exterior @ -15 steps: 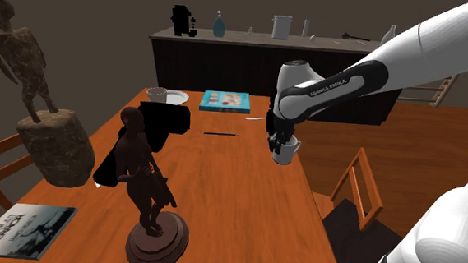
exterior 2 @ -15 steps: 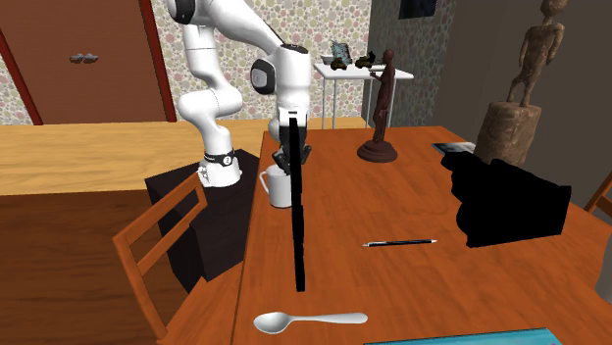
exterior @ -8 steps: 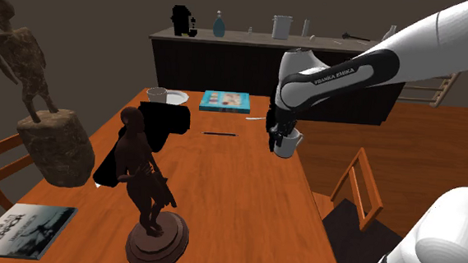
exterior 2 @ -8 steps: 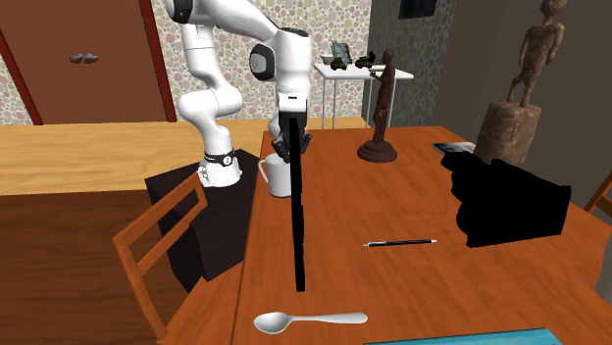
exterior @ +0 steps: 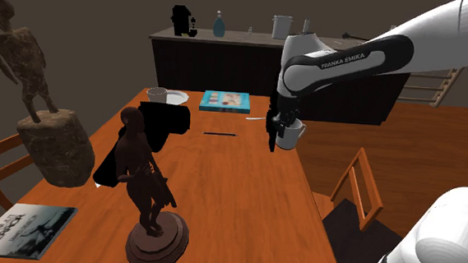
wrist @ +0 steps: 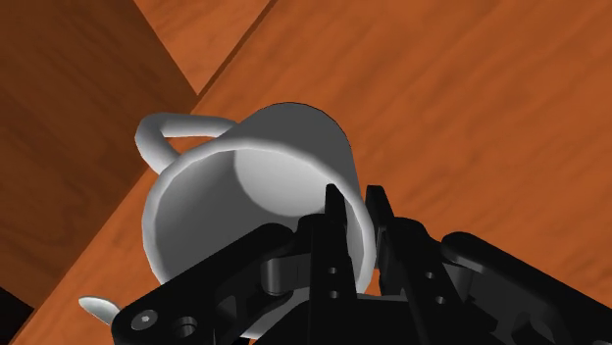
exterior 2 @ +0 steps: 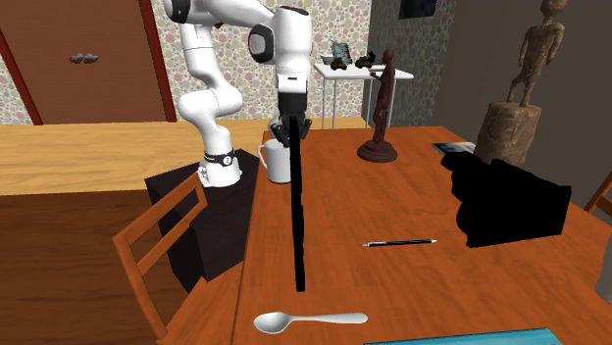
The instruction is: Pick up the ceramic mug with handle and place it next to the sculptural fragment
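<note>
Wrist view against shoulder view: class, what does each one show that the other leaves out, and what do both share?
Wrist view: the white mug's hollow inside, with the gripper clamped on its wall. Shoulder view: the dark figurine, the weathered sculpture on its rough block, a pen and the teal book. Both: the mug held by the gripper over the wooden table's edge.

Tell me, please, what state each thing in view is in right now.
white mug: clasped by its wall, held roughly upright above the table.
gripper: shut on the mug's wall, one finger inside, one outside.
pen: lying flat on the table.
spoon: lying flat on the table.
dark figurine: standing upright on its round base.
sculptural fragment: standing upright on its stump.
book: closed, lying flat.
</note>
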